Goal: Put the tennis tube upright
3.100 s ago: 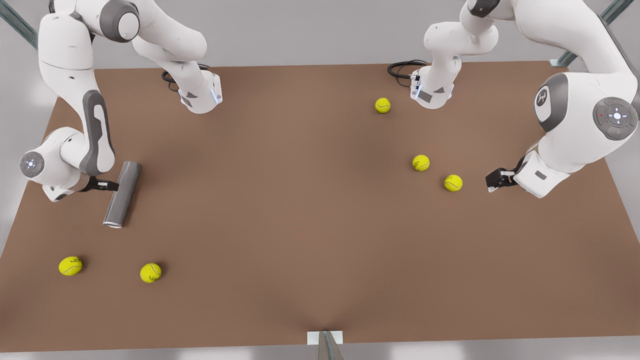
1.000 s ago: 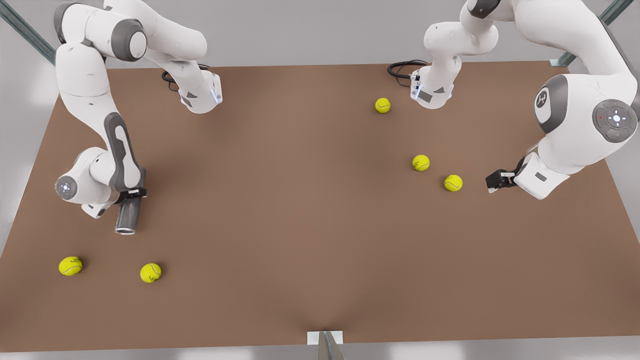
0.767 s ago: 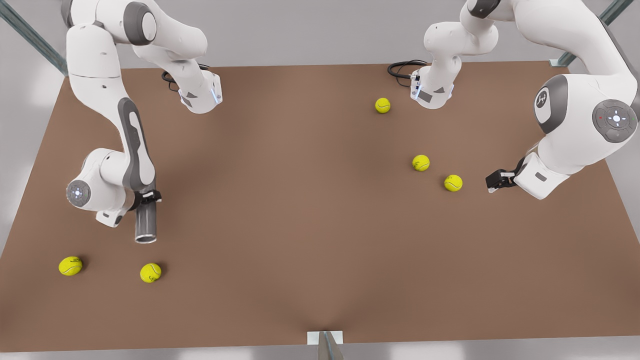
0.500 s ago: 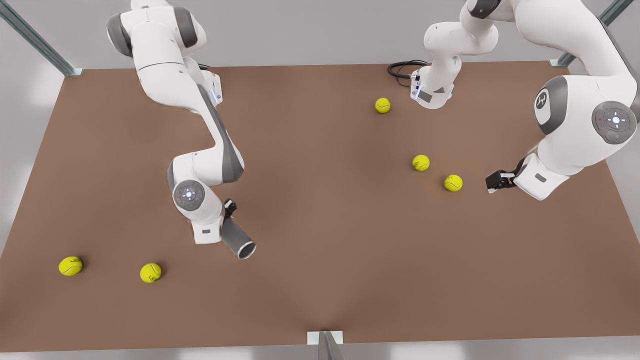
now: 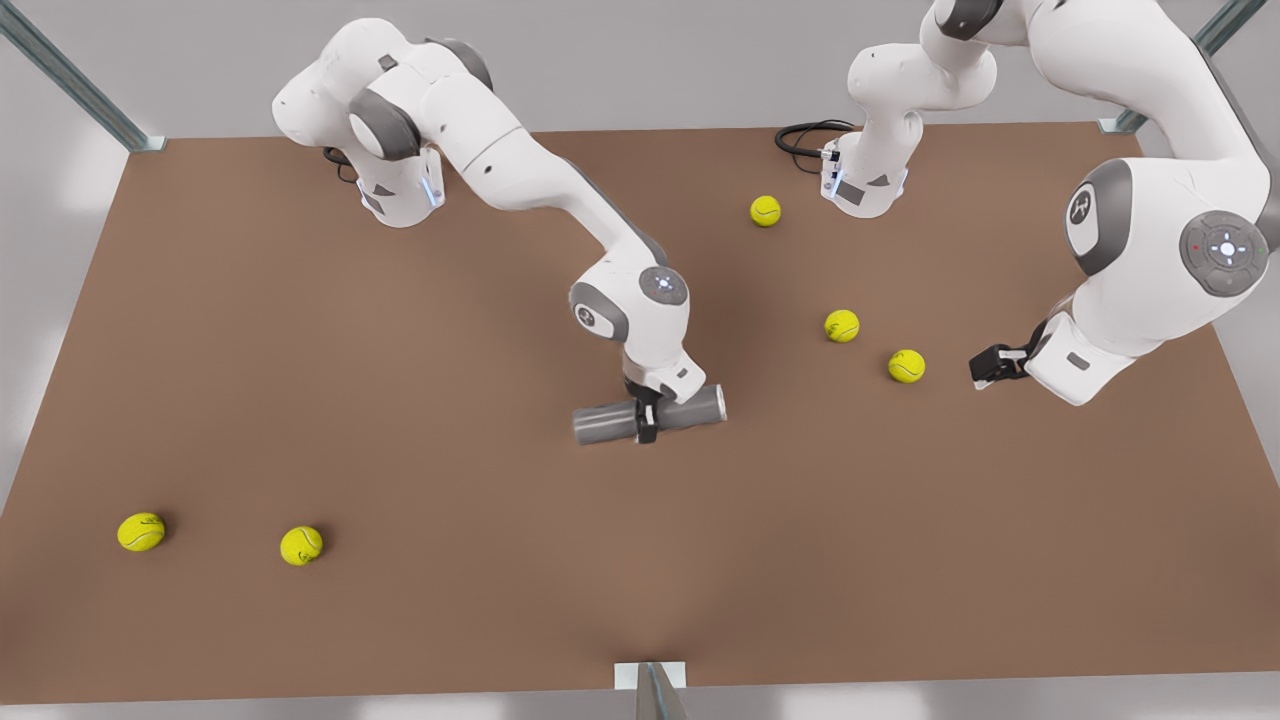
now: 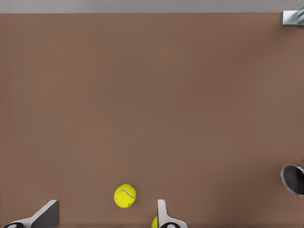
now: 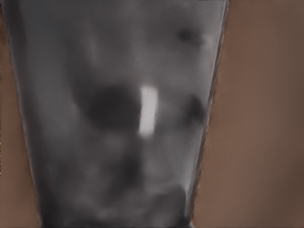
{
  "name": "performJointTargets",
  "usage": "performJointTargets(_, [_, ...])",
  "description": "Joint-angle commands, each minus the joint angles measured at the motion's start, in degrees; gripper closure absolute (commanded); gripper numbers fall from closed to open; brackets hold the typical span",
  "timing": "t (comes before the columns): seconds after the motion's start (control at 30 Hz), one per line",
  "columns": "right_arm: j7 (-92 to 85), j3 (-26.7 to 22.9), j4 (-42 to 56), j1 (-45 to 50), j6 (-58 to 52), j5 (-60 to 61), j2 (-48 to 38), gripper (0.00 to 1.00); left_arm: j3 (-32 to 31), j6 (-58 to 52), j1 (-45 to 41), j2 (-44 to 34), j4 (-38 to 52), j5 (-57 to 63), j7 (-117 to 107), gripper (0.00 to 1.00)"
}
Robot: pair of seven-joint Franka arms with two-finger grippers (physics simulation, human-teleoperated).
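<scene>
Near the table's point(image 5: 300, 330) middle, the tennis tube point(image 5: 690, 409) lies level in the right gripper point(image 5: 645, 422).
Fingers are clamped on its mid-length, and the white arm bends down onto it from the far edge; whether anything is inside cannot be told. By the front view's right edge the left gripper point(image 5: 985, 368) waits, fingers point(image 6: 164, 216) spread wide and empty, near two tennis balls point(image 5: 906, 366), the tube's end point(image 6: 293, 178) cut off in its wrist view.

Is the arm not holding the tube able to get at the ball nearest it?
Probably yes. The left gripper hangs beside the nearest tennis ball, jaws open, with bare table between them. The right gripper holds the tennis tube mid-table.
</scene>
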Motion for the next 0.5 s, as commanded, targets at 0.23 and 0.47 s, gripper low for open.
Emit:
performJointTargets(0.23, [0.72, -0.53, 0.64, 0.51, 4.24, -1.31, 4.27, 0.30, -0.01, 0.31, 0.00, 0.39, 0.05, 0.08, -0.23, 0.00])
performJointTargets(0.47, [0.90, -3.51, 3.80, 0.42, 4.68, -1.31, 7.61, 0.30, -0.01, 0.22, 0.00, 0.39, 0.05, -0.01, -0.23, 0.00])
